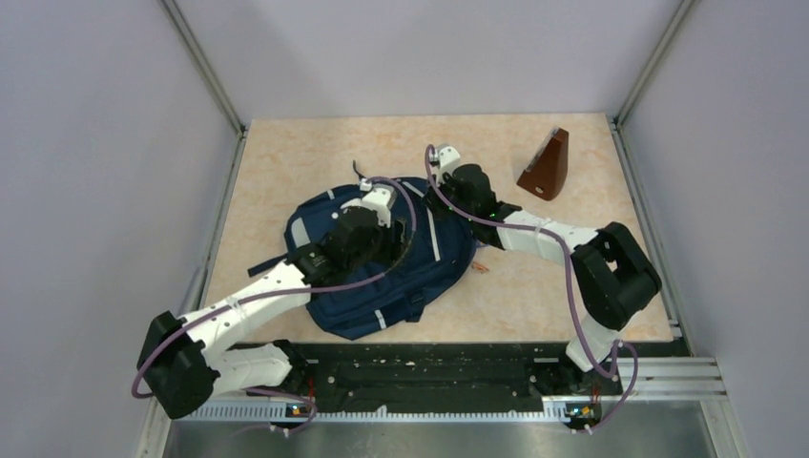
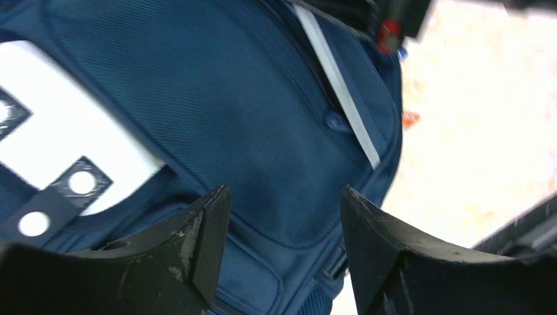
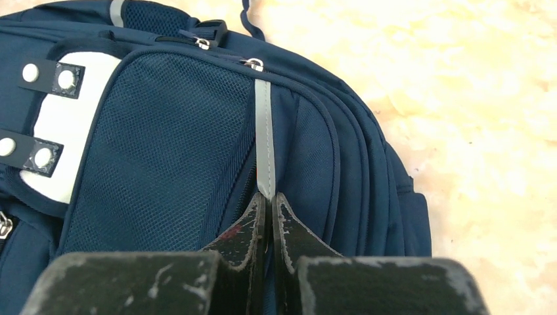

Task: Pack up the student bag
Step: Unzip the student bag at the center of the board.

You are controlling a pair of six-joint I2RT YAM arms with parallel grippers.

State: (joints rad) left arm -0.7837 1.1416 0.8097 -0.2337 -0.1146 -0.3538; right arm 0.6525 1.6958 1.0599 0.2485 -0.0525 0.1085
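The student bag (image 1: pixel 420 277) is a navy blue backpack with light grey patches and stripes, lying flat mid-table. My left gripper (image 1: pixel 386 224) hovers over its middle, open and empty; in the left wrist view (image 2: pixel 284 197) the two fingers stand wide apart above the bag's blue front panel (image 2: pixel 263 118). My right gripper (image 1: pixel 446 198) is at the bag's far right edge. In the right wrist view (image 3: pixel 269 197) it is shut, pinching the bag's fabric at the lower end of a grey stripe (image 3: pixel 263 131), beside a mesh pocket (image 3: pixel 164 151).
A brown wedge-shaped object (image 1: pixel 546 167) stands on the beige table (image 1: pixel 315 162) at the back right. A small orange scrap (image 1: pixel 480 267) lies just right of the bag. Grey walls close in the left, back and right sides.
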